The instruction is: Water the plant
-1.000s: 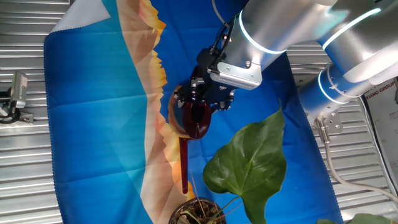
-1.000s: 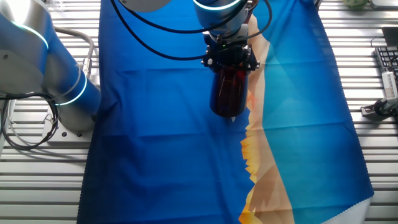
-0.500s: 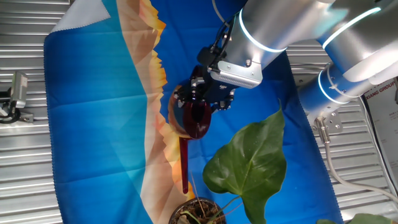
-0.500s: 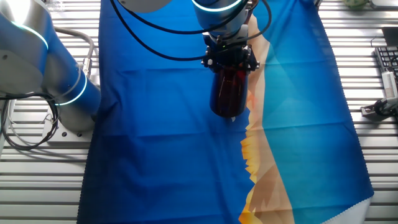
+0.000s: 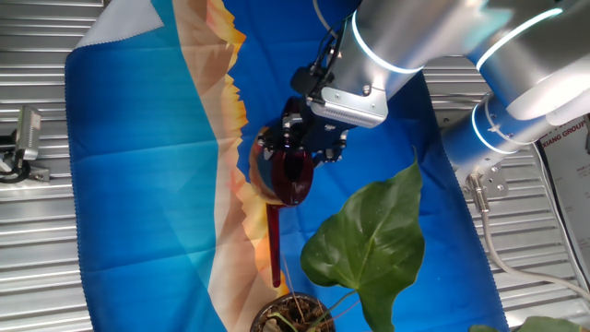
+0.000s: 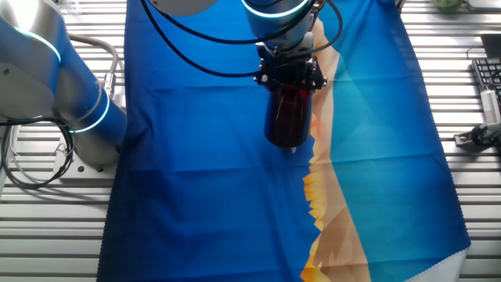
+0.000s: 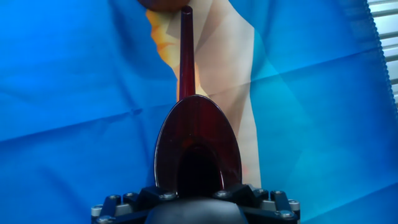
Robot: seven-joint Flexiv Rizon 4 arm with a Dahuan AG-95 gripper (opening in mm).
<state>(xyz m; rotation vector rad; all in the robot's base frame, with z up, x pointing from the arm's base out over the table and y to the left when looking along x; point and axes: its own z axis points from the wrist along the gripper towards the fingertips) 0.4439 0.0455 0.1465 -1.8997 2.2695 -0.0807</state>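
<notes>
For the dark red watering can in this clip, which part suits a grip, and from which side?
Probably the middle of the rounded body, coming from above, as the gripper grasps the watering can now. The long thin spout is too slim to clamp securely and must stay free to point at the plant. A middle hold lets the wrist tilt the can.
</notes>
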